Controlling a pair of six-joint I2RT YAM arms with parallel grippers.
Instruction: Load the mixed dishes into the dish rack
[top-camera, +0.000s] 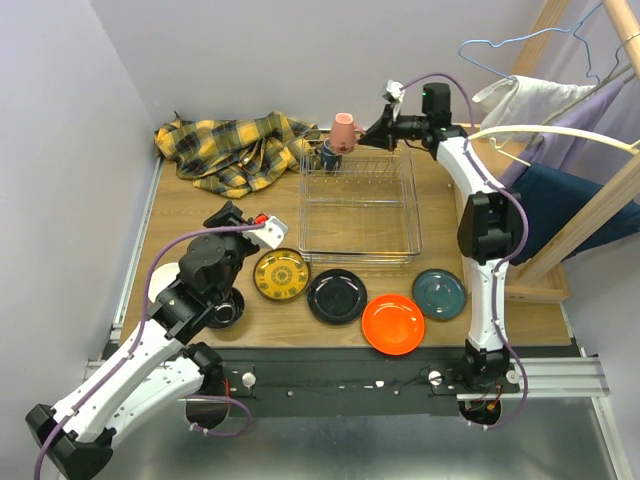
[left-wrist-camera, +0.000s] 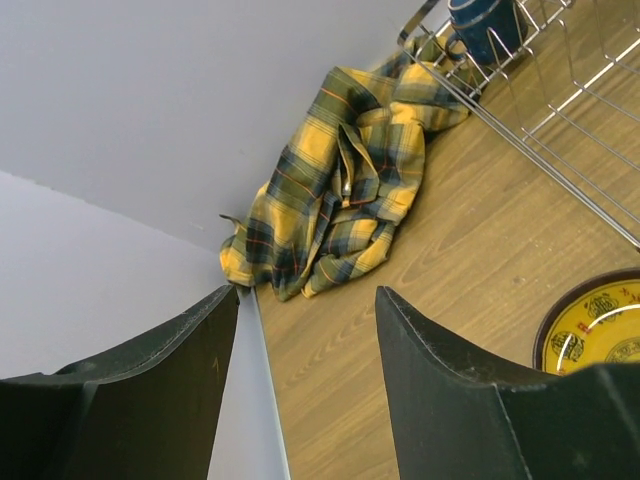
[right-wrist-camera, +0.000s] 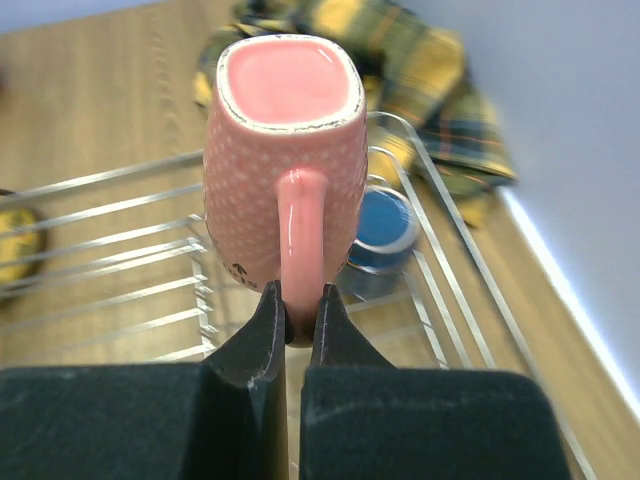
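Plainly the right jaws were clamped on the handle of the pink mug, its long axis running toward 12 o'clock above the 11 o'clock corner of the dish rack, while the left jaws stood apart.

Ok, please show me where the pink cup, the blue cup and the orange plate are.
pink cup (right-wrist-camera: 240, 200), right wrist view, on its dotted side left of the handle.
blue cup (right-wrist-camera: 384, 222), right wrist view, on its round top.
orange plate (top-camera: 393, 323), top view, on its centre.
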